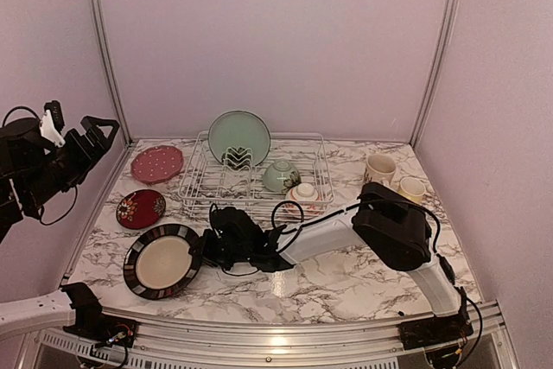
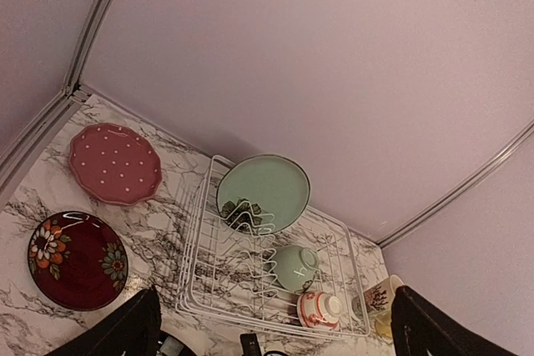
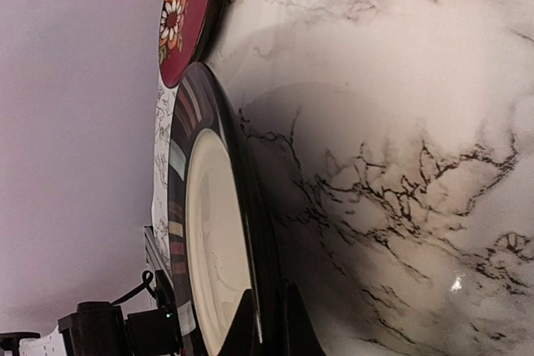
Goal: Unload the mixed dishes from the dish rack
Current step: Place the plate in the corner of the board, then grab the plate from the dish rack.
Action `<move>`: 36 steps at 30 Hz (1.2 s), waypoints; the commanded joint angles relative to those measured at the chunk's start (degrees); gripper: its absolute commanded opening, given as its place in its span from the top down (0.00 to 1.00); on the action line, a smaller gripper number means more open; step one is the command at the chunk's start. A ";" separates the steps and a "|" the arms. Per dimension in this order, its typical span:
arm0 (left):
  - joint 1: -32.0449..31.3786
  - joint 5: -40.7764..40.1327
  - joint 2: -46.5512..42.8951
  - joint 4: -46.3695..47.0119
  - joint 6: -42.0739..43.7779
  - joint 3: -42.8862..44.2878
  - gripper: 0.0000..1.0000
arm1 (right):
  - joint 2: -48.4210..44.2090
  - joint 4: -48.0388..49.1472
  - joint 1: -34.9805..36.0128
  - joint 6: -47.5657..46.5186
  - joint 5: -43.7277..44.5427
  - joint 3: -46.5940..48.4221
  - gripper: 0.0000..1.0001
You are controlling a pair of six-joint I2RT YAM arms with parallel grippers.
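Black-rimmed cream plate rim clamped in right end effector; left end effector wide apart, empty

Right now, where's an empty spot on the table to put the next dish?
Bare marble along the near edge, between the black-rimmed plate and the right arm. The left side is crowded: pink plate, dark-red plate.

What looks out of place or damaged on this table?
Nothing stands out: the green plate stands upright in the dish rack, the pink plate and red plate lie flat, nothing broken or spilled.
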 commanded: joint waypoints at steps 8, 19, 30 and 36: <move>-0.04 1.77 1.20 4.58 0.17 -1.58 0.01 | 0.54 11.95 1.08 3.57 -0.93 -1.23 0.82; -0.04 2.32 2.01 6.03 0.44 -2.31 0.01 | -6.15 4.81 0.88 -5.31 2.42 -6.14 0.33; -0.04 3.10 2.82 7.12 1.44 -2.71 0.01 | -22.66 -2.01 0.64 -33.05 9.08 -18.46 0.12; -0.04 3.02 2.87 6.52 1.55 -3.01 0.01 | -36.83 -6.15 0.51 -52.09 10.43 -23.51 0.20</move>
